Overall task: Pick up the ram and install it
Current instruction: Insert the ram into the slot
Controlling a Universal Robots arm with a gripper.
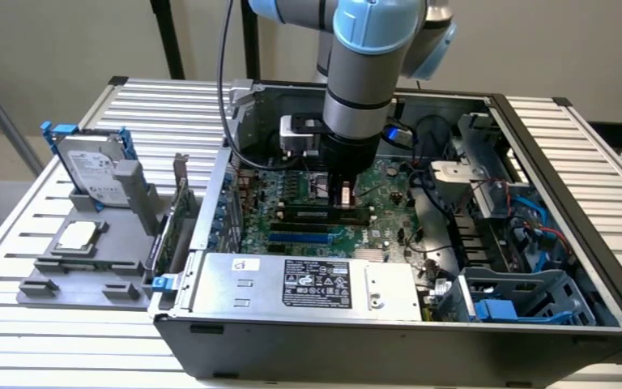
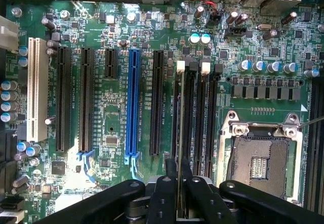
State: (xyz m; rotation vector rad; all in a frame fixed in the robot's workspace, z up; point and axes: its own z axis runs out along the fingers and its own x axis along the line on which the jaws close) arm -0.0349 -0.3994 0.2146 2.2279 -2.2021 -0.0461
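1. Ram (image 2: 178,183) is already in your gripper (image 2: 178,196): in the wrist view you see it edge-on, a thin upright sliver pinched between the two black fingers (image 2: 163,198), which are drawn narrow around it.
2. In the exterior view the stick (image 1: 346,194) hangs below the arm's wrist, inside the open computer case (image 1: 570,146), over the middle of the motherboard (image 1: 300,182).
3. From the wrist view, the board's edge runs along the group of long black memory slots (image 2: 195,113) with white latches, between the black expansion slot on one side and the empty processor socket (image 2: 260,158) on the other. You cannot tell from these pictures whether the lower edge has entered a slot or only hangs just above it.
4. Expect the stick to be light and stiff, but fragile: a thin circuit board that would probably bend or crack if pushed down crooked, and its contact edge should not scrape the slot walls.
5. Your hold looks to be on the flat faces near the top edge, which judges well: it leaves the contact edge free and keeps the board upright.
6. On the exterior view's left, well apart from the case, the hard drive (image 1: 90,170) with blue brackets and the square silver processor (image 1: 77,236) sit in a grey holder (image 1: 78,279) on the table.
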